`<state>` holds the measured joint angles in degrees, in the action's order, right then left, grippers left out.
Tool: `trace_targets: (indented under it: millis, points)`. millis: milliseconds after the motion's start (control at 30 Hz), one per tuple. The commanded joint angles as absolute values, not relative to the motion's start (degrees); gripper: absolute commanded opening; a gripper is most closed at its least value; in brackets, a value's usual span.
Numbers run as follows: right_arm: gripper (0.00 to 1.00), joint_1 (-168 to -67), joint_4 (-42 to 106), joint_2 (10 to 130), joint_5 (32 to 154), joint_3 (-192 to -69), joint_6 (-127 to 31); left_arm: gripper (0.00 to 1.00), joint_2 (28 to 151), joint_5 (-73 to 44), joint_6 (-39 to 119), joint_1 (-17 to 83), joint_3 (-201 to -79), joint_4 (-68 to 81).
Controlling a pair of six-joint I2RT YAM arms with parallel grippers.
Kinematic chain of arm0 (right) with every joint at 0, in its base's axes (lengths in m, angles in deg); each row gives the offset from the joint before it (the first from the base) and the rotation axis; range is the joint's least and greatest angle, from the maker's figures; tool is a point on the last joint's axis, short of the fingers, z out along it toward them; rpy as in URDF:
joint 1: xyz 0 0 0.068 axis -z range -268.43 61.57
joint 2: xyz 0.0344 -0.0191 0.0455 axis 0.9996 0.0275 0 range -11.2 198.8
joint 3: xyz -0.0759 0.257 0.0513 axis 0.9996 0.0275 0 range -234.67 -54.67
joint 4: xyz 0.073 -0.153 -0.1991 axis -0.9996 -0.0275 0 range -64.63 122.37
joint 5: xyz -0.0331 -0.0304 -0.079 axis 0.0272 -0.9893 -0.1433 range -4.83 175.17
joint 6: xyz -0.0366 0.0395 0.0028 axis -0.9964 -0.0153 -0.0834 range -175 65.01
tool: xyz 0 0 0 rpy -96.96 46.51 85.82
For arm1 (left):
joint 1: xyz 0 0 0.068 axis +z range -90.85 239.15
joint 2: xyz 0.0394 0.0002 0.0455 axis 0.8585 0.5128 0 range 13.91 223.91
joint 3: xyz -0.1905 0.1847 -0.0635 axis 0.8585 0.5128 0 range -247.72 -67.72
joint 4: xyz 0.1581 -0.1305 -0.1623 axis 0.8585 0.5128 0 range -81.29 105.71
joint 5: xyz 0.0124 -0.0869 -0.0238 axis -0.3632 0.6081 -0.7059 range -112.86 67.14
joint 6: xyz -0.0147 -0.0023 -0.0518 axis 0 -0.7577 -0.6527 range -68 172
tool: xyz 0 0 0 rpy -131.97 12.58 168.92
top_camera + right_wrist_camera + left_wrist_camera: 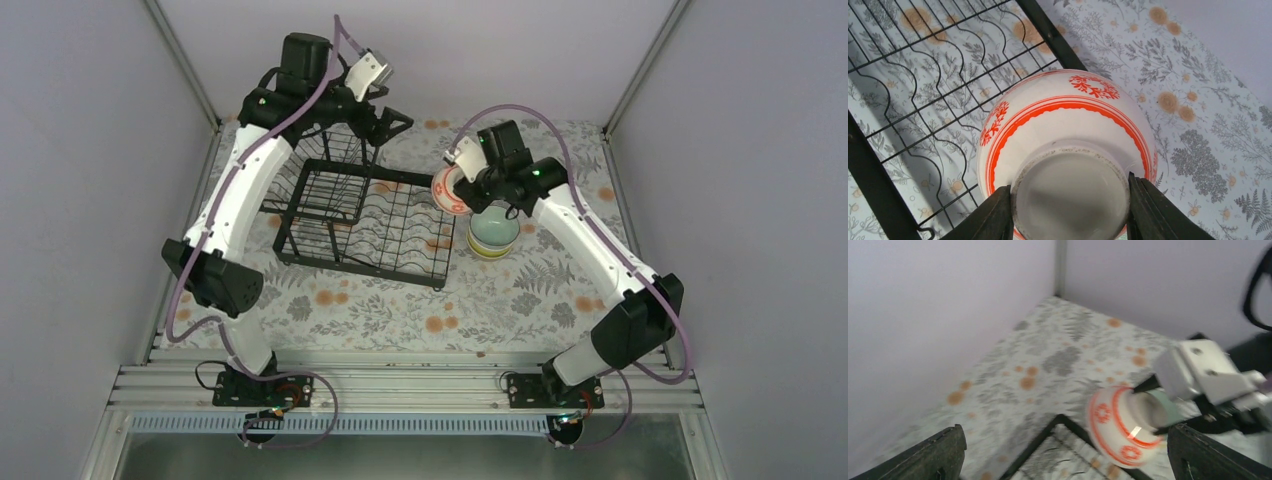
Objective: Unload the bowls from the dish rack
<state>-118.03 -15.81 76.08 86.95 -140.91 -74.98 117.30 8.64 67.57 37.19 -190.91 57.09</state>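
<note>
On the table (400, 310) sits your dish rack (370, 225). Your left tool (390, 120) hangs spread wide above its far end. Your right tool (1070, 210) pinches the red-patterned bowl (1068, 115) by its foot, tipped sideways at the rack's right edge, just beside the pale green bowl (493, 232) stacked in a yellow one on the table.

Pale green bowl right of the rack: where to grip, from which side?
Grip the rim of the pale green bowl from straight above, one finger inside, one outside. It sits upright, mouth up, so the thin wall is what a pincer can straddle. I'd pick the near-right edge: the right pincer, holding the patterned bowl, crowds the far-left side.
</note>
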Motion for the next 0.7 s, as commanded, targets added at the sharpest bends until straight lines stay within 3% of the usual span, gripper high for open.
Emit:
trace_targets:
  millis: [0, 300, 667]
  points:
    - [0.1, -117.05, -8.81, 72.75, 88.54, -141.21, -75.91, 1.0, 121.52, 34.32, 66.32, 39.27, -191.33, 59.73]
    - [0.1, -115.36, -8.26, 73.28, 89.29, -145.33, -75.9, 1.0, 131.26, 48.28, 70.2, 39.2, -197.37, 66.54]
    - [0.1, -114.68, -9.02, 73.85, 90.71, -150.05, -75.84, 1.0, 136.63, 51.77, 71.33, 37.46, -197.62, 67.92]
